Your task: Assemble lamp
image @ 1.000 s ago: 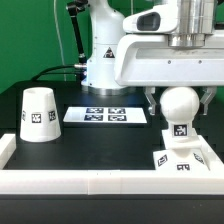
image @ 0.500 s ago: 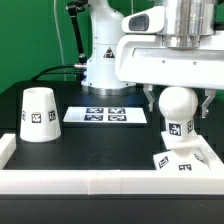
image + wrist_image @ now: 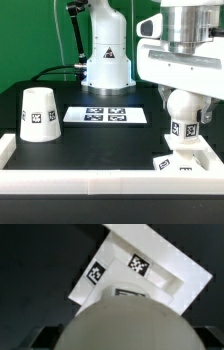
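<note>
My gripper (image 3: 184, 106) is shut on the white ball-shaped bulb (image 3: 183, 104), its fingers on either side of the ball. The bulb's short tagged neck (image 3: 183, 130) points down, just above the flat square base (image 3: 187, 160) at the exterior view's right, by the front wall. In the wrist view the bulb (image 3: 125, 324) fills the near field and the base (image 3: 140, 272) with its tags lies beyond it. The tapered cone shade (image 3: 38, 113) stands upright at the exterior view's left, far from the gripper.
The marker board (image 3: 105, 115) lies flat on the black table between the shade and the base. A white raised wall (image 3: 90, 182) runs along the front, with a short side piece (image 3: 5, 148) at the left. The arm's white pedestal (image 3: 107, 60) stands behind.
The gripper with the bulb has moved toward the exterior view's right and slightly down, closer over the base. The shade has not moved, but the base has shifted a little.
</note>
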`<state>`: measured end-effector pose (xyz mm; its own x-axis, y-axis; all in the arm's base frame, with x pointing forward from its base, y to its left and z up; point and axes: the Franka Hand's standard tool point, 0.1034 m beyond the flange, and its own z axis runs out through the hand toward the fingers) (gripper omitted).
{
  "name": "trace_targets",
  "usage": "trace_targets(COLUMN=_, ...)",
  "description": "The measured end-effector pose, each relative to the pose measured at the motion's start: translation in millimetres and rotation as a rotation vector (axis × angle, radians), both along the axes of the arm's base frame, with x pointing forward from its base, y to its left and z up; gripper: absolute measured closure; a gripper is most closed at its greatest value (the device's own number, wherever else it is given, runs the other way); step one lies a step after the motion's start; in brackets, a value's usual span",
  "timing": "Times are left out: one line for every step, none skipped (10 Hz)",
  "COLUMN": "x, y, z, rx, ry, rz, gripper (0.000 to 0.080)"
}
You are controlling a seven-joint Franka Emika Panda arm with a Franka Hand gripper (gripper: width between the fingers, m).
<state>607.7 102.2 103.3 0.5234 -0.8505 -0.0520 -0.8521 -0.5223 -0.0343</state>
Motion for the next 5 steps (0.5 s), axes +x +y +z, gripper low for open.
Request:
trace_targets(x=0.2, y=0.3, z=-0.1, rx=0.018, ry=0.007, rz=-0.073, gripper=0.0223)
trace_targets(x=0.2, y=0.8, z=0.0, rx=0.024, ry=0.013, rz=-0.139, gripper=0.0223)
trace_targets(x=0.2, y=1.5, z=0.0, rx=0.036, ry=0.020, rz=-0.209, gripper=0.0223)
trace_targets(x=0.2, y=1.7, z=-0.1, rx=0.048, ry=0.025, rz=-0.245, gripper=0.0223)
trace_targets(x=0.3, y=3.1, z=0.0, rx=0.058, ry=0.033, rz=-0.326, gripper=0.0223)
